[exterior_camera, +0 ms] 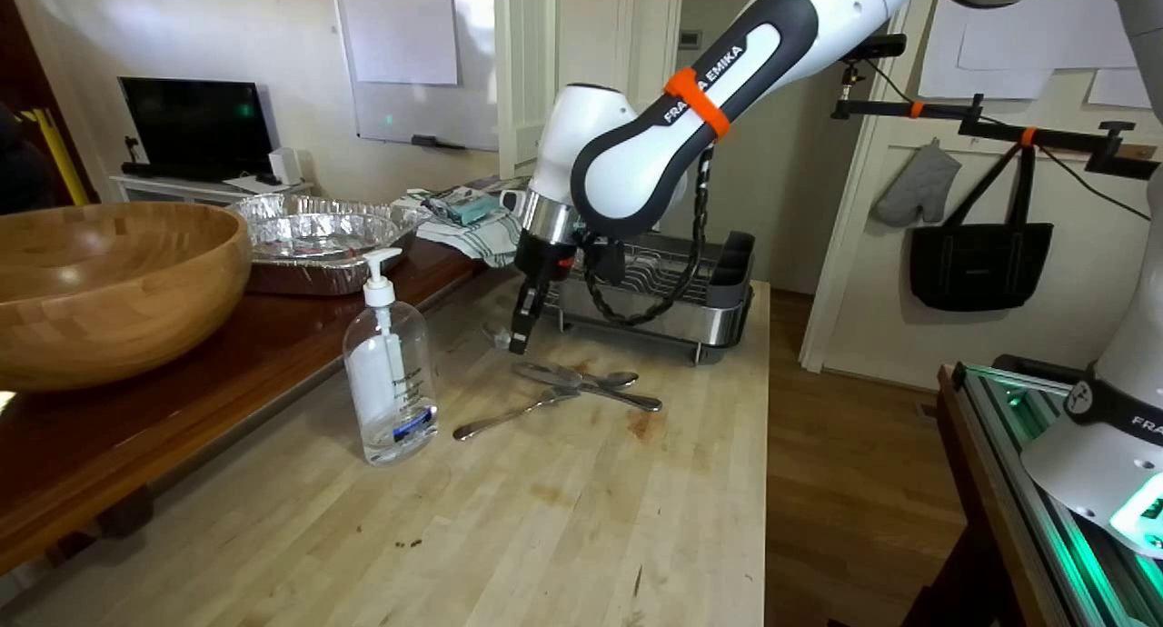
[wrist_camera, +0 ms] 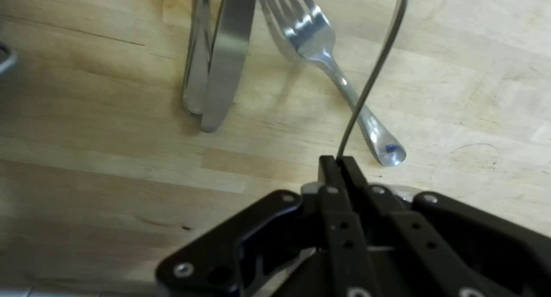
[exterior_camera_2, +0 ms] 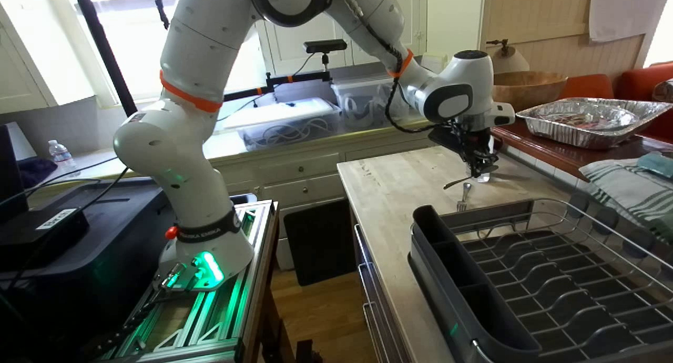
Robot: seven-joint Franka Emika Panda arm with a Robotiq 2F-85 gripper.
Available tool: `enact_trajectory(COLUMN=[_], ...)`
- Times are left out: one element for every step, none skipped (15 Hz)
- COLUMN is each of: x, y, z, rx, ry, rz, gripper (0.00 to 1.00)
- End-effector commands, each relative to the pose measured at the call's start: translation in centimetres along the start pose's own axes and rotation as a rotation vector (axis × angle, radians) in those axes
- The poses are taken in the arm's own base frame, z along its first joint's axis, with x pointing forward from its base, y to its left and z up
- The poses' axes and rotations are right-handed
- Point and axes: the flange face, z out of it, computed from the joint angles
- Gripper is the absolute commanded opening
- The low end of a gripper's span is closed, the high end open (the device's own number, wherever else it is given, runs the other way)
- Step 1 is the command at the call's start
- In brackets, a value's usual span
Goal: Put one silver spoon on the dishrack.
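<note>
Near the dishrack (exterior_camera_2: 578,279), a gripper (wrist_camera: 338,160) clenches a silver spoon (wrist_camera: 371,79), handle angled toward the black holder (exterior_camera_2: 455,294) side; open countertop (exterior_camera: 591,536) farther out.

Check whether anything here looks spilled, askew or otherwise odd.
In an exterior view, a brownish blotch stands out on the pale worktop beside the crossed cutlery, perhaps a spill; I can't tell if it's wet. Dark specks in the foreground look like crumbs.

Spoon (wrist_camera: 369,89): shiny metal. Dishrack (exterior_camera_2: 552,286): metal wire. Tabletop (exterior_camera: 581,518): smooth wood. Bowl (exterior_camera: 118,304): glossy wood.
</note>
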Motion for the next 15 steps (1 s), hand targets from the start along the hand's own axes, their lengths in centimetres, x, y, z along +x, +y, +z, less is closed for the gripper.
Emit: enact_trajectory(x=[-4.1, -4.9, -5.7, -6.5, -7.4, -8.3, -9.0, -9.9, -10.6, -11.2, -11.8, -12.5, -13.1, -13.8, -14.5], y=[-0.1, 0.0, 0.0, 0.0, -0.1, -0.1, -0.1, 0.0, 0.1, 0.3, 0.6, 0.8, 1.2, 1.8, 2.4], z=[-3.1, -3.6, -4.3, -4.6, -5.2, -5.9, -6.4, -7.1, -7.7, -8.6, -9.3, -9.9, -10.6, -11.3, -11.9], rx=[-0.044, -0.052, -0.063, -0.071, -0.084, -0.092, -0.099, -0.109, -0.117, -0.128, -0.137, -0.148, -0.159, -0.17, -0.181], ry=[0.075, 0.098, 0.121, 0.139, 0.155, 0.174, 0.191, 0.211, 0.23, 0.246, 0.259, 0.269, 0.276, 0.281, 0.286], rz=[0.095, 0.117, 0.137, 0.153, 0.168, 0.185, 0.2, 0.218, 0.236, 0.251, 0.262, 0.279, 0.295, 0.313, 0.331], gripper=[0.01, 0.01, 0.01, 0.01, 0.01, 0.01, 0.01, 0.01, 0.01, 0.01, 0.01, 0.01, 0.01, 0.01, 0.01])
